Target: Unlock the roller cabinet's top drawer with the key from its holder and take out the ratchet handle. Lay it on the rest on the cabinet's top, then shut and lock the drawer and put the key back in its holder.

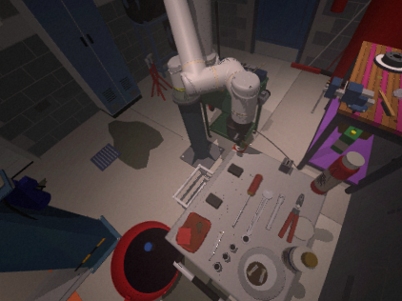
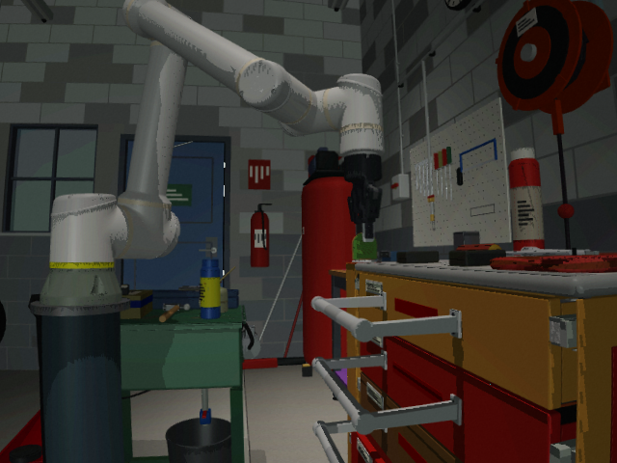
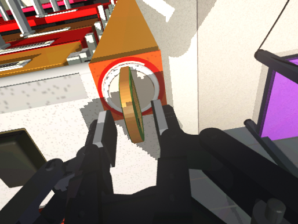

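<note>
The key's blade is hidden inside its orange holder point(image 3: 127, 78), and only the round brass bow point(image 3: 132, 107) stands edge-on out of the red-ringed socket at the cabinet top's far corner. My gripper point(image 3: 129, 122) hangs straight down over it, open, with a finger on either side of the bow, holding nothing. The top drawer point(image 2: 468, 334) is the orange-fronted one under the grey top, and it looks closed. The ratchet handle is not in sight. A dark block point(image 1: 214, 200) that may be the rest lies on the cabinet top.
A dark tray point(image 3: 17, 156) sits on the cabinet top left of my fingers. Further along lie a red-handled screwdriver point(image 1: 251, 190), wrenches, pliers point(image 1: 293, 218) and sockets. A purple-framed bench point(image 1: 343, 138) stands to the right, and a green table point(image 2: 182, 344) by the arm's base.
</note>
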`<action>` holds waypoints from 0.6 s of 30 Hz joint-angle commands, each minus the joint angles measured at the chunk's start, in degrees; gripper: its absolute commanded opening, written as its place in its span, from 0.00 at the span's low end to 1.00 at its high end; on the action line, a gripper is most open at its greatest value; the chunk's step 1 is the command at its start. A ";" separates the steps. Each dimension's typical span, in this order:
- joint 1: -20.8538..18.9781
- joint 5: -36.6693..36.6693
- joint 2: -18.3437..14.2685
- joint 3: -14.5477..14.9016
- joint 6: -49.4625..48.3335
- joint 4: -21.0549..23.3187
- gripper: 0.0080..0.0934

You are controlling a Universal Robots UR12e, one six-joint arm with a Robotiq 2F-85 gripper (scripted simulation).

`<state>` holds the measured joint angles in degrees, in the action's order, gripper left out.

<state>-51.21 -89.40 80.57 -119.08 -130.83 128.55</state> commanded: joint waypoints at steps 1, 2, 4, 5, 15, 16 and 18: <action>0.00 0.00 0.18 0.15 0.00 -0.21 0.35; 0.00 0.00 0.33 0.27 0.00 -0.48 0.35; 0.00 0.00 0.66 0.50 0.00 -1.05 0.35; 0.00 0.00 0.83 0.63 0.00 -1.34 0.35; 0.00 0.00 2.67 2.16 0.00 -4.72 0.35; 0.00 0.00 2.86 2.34 0.00 -5.08 0.35; 0.00 0.00 3.23 2.70 0.00 -5.82 0.35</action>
<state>-51.21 -89.40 83.79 -116.42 -130.83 122.67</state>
